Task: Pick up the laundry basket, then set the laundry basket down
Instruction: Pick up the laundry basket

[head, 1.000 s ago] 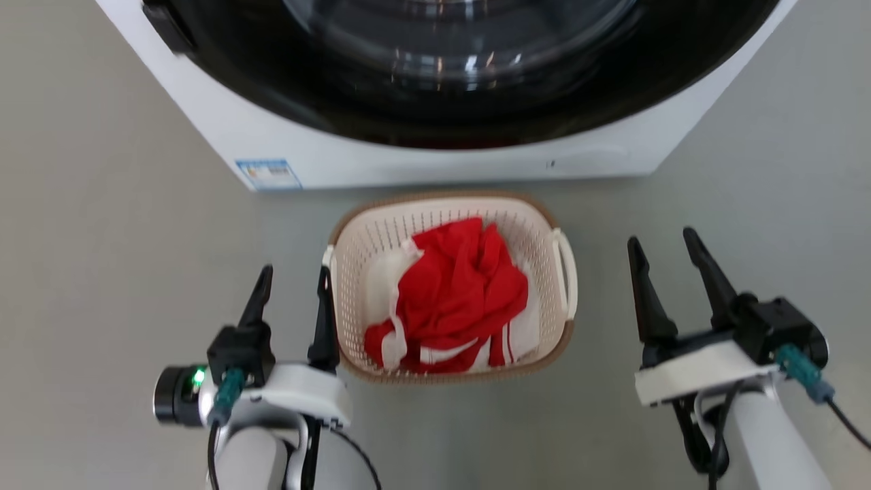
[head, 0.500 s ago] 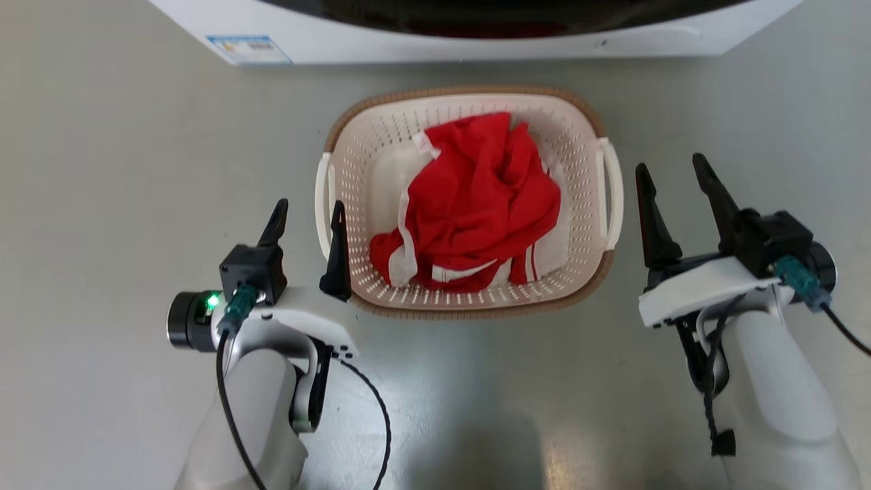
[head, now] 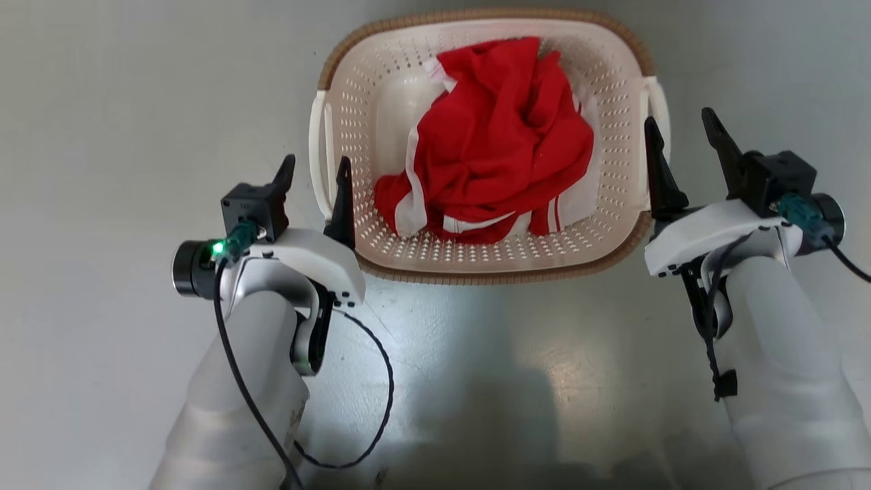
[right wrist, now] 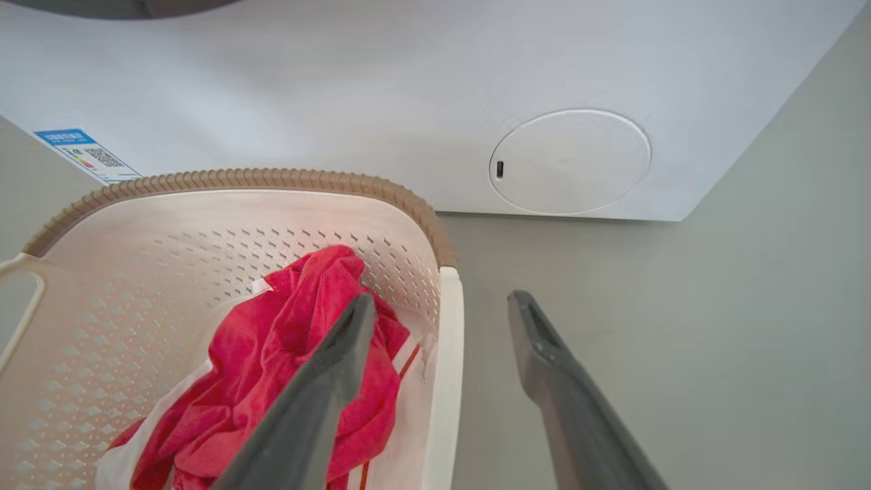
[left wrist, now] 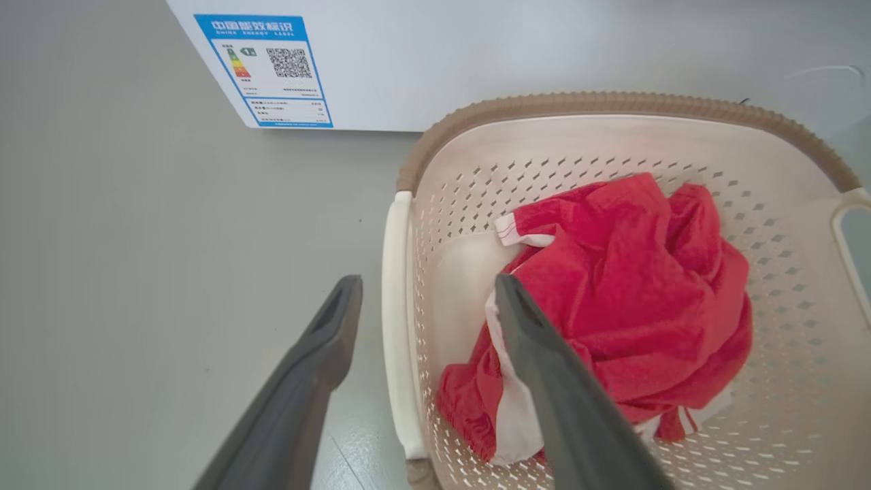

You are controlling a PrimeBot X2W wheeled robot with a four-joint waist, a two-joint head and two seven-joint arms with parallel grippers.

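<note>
Head camera has tipped down since a second ago, so the shift in that view is mostly not the things moving. The right arm, though, has closed in from beside the basket to over its side.

Left gripper: fingers spread, holding nothing, one outside and one inside the left handle.

Laundry basket: on the grey floor between the two arms, with a crumpled red garment inside.

Right gripper: also spread and empty, astride the right handle.

Handling, as a judgement: thin perforated plastic, light, stiff enough to lift, though the walls may flex. The cloth adds little weight. Take it by both white handles together and keep it level, since smooth plastic could slip in a one-sided pinch.

The wrist views show what the head view does not: the washing machine just behind the basket, its energy label, and a round cover. Whether the fingers touch the handles, I cannot tell.
</note>
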